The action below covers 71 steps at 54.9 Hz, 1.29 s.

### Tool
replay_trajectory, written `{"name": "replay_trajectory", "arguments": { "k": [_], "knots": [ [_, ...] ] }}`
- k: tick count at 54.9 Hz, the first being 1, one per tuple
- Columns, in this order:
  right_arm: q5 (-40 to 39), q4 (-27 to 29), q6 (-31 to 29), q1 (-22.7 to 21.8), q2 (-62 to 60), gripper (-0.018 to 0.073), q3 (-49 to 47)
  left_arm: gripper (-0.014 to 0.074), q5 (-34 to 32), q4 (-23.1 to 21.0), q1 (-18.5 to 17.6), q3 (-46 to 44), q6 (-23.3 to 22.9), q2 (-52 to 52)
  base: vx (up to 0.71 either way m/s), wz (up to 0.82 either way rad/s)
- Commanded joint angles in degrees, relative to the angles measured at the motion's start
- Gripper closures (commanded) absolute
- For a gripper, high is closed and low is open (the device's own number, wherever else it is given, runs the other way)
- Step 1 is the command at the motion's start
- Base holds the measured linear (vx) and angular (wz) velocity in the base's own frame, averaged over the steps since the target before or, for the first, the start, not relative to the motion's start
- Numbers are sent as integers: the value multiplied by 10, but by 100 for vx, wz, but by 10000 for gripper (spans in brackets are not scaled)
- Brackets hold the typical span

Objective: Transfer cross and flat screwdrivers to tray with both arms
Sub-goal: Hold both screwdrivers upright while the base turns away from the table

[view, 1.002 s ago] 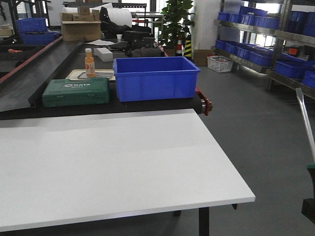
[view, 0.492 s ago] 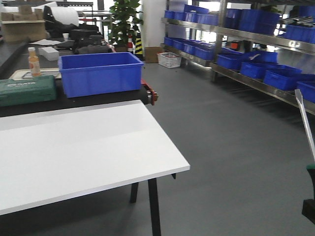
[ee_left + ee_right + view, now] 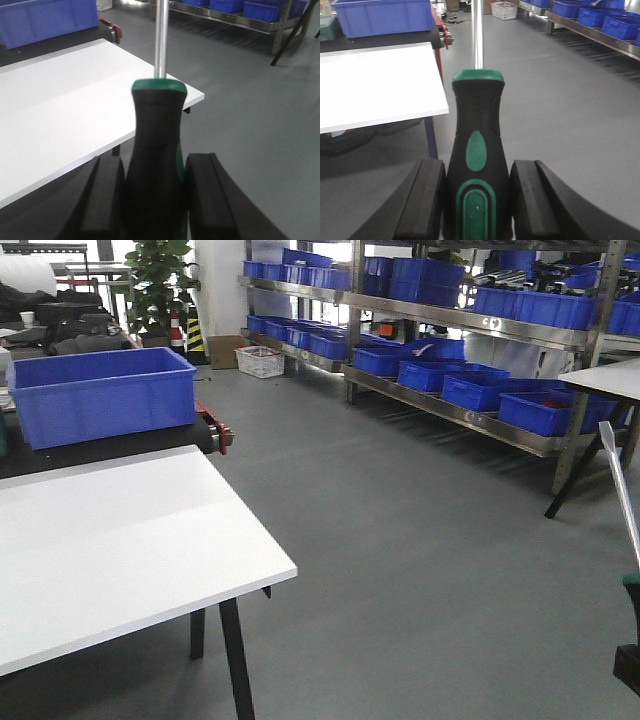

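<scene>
Front view swings toward 3 o'clock since earlier frames: desk point(image 3: 110, 530) and blue crate point(image 3: 100, 390) slide to 9 o'clock, shelving point(image 3: 450, 315) comes in. We carry both tools. Left claw point(image 3: 155, 196) clamped on left screwdriver point(image 3: 156, 130) handle, shaft pointing 12 o'clock; right claw point(image 3: 477, 200) clamped on right screwdriver point(image 3: 476, 125) likewise. Tray not in view. We judge tools rigid, light, handle-heavy. Rubbery handles grip well, bare steel shafts slip, so hold at handle waist. Tips out of frame; cross versus flat we cannot tell.
</scene>
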Motion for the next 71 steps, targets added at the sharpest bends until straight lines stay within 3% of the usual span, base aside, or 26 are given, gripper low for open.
{"name": "replay_trajectory", "arguments": {
  "k": [1,39,71],
  "knots": [
    [-53,-8,-5,-1,-1,567,-17,596,-54,-9,-3,-17,-6,2,3,-25],
    [-53,-8,-5,-1,-1,567,-17,596,-54,-9,-3,-17,-6,2,12,-32],
    [-53,-8,-5,-1,-1,567,-17,596,-54,-9,-3,-17,-6,2,36,-17]
  ]
}}
